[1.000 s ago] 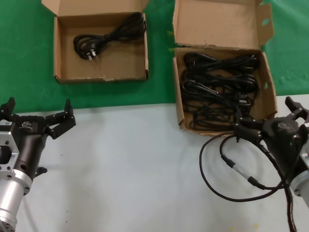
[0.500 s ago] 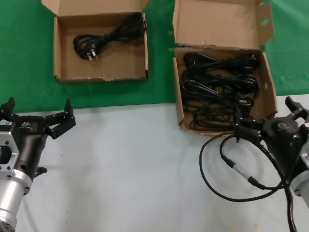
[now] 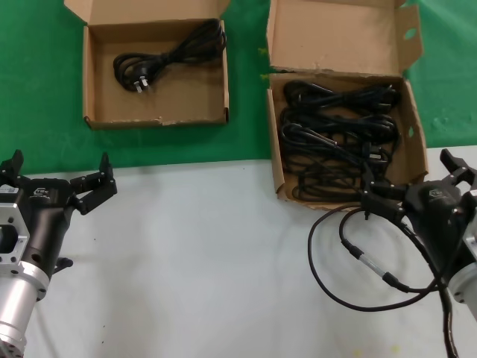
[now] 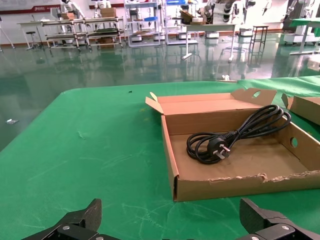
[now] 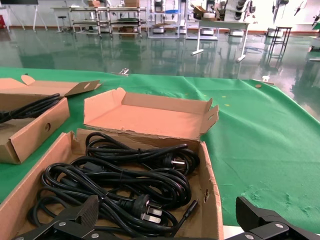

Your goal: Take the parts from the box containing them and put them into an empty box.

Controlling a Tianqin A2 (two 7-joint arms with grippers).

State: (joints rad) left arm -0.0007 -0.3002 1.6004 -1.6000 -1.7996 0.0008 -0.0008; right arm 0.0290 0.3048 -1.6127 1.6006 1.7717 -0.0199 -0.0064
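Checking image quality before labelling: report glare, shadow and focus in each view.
Head view: even light, the power cords in the larger cardboard box sharp, only soft shadows inside the smaller cardboard box. Left wrist view: bright reflections on the glossy floor; the single power cord is crisp, left gripper base cropped. Right wrist view: similar floor sheen, cords clear, right gripper cropped.

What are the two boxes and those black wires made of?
Both the smaller box and the larger box look like brown corrugated cardboard: matte, with rough torn edges. The power cords seem coated in black rubber or plastic, smooth with a slight shine, and their plugs carry silvery prongs, probably metal.
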